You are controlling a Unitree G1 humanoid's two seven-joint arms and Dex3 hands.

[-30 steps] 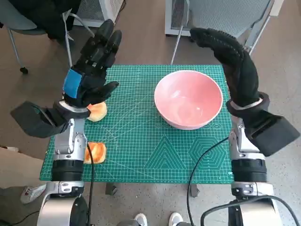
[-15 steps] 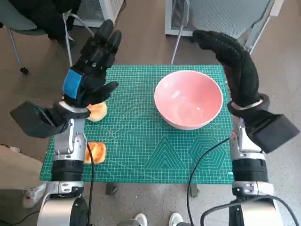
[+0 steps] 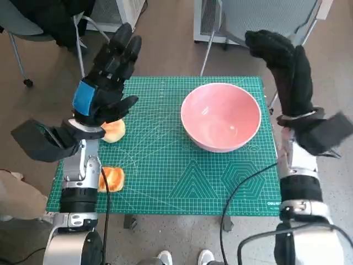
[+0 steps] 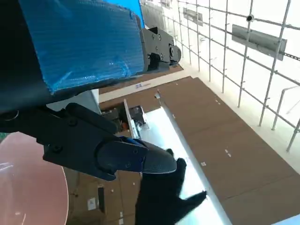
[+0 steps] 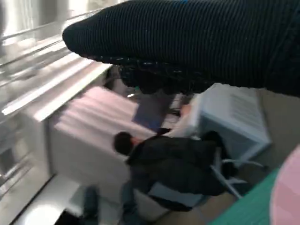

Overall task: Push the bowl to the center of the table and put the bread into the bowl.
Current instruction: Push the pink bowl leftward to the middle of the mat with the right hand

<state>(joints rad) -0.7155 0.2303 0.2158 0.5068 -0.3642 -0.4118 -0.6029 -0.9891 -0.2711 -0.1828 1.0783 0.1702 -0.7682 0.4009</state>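
The pink bowl [image 3: 221, 116] stands on the green cutting mat [image 3: 165, 165], right of the mat's middle; its rim shows in the left wrist view [image 4: 28, 183] and the right wrist view [image 5: 288, 197]. One piece of bread [image 3: 114, 131] lies at the mat's left edge, partly under my left hand [image 3: 105, 83]. A second bread piece [image 3: 111, 179] lies nearer the front left corner. My left hand is raised above the mat with fingers spread, holding nothing. My right hand [image 3: 287, 66] is raised beyond the bowl's far right side, fingers extended and empty.
Chair legs [image 3: 209, 49] and a white frame stand on the floor behind the table. A dark chair [image 3: 38, 22] is at the far left. A seated person [image 5: 173, 164] shows in the right wrist view. A black cable [image 3: 237, 187] crosses the mat's front right.
My right hand and forearm have swung to the right and farther back, away from the bowl's rim. The left hand, bowl and bread have not moved.
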